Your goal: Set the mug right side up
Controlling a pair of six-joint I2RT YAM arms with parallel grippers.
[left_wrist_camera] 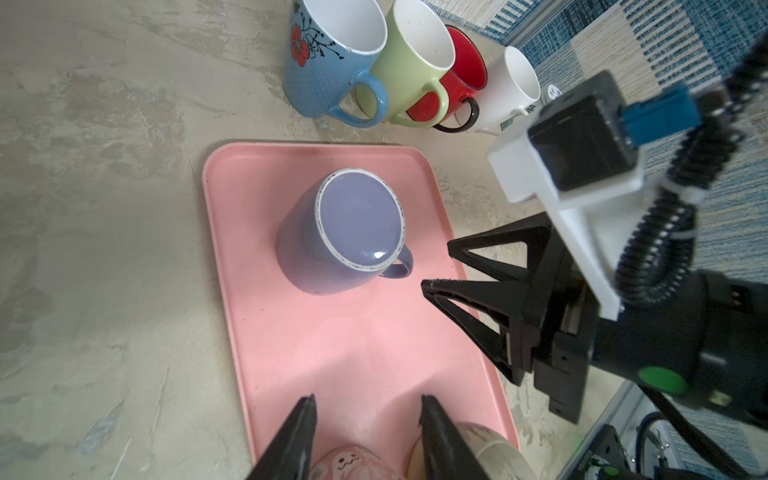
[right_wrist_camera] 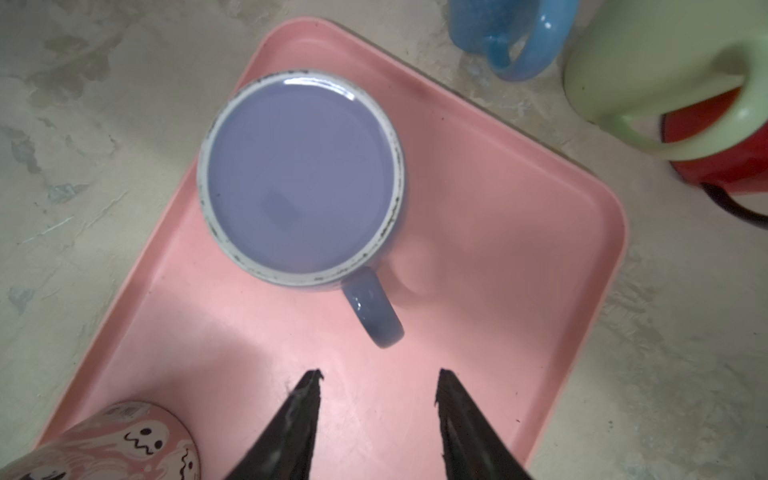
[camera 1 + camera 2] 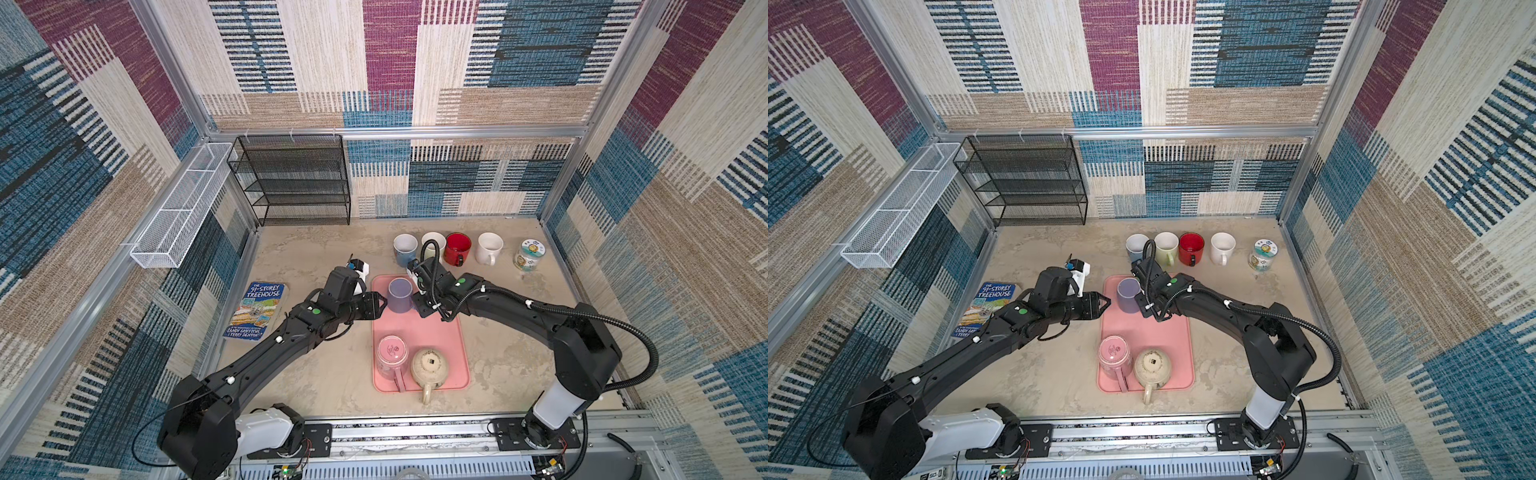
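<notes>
Both top views. A pink rectangular plastic tray lies on the mottled beige counter. On the tray's near end stand two inverted mugs: a pink ghost-patterned mug and, just beside it, a cream ceramic mug whose handle overhangs the near rim. Beyond the far rim runs a row of upright mugs: blue floral, pale green, red enamel and white. A printed jar ends the row. A paperback book, a black mesh shelf rack and a white wire basket sit well apart on the left.

The task's thing, a lavender ceramic mug, stands on the tray's far end between the two claws. The left claw is near the mug's left side, jaws apart and holding nothing. The right claw is on the mug's right side, jaws likewise apart and empty. Its tips are just short of the mug's handle (close, but not touching).

The mug is base up, mouth down on the tray, with its long axis vertical. The handle points towards the gap between the right claw's jaws.
</notes>
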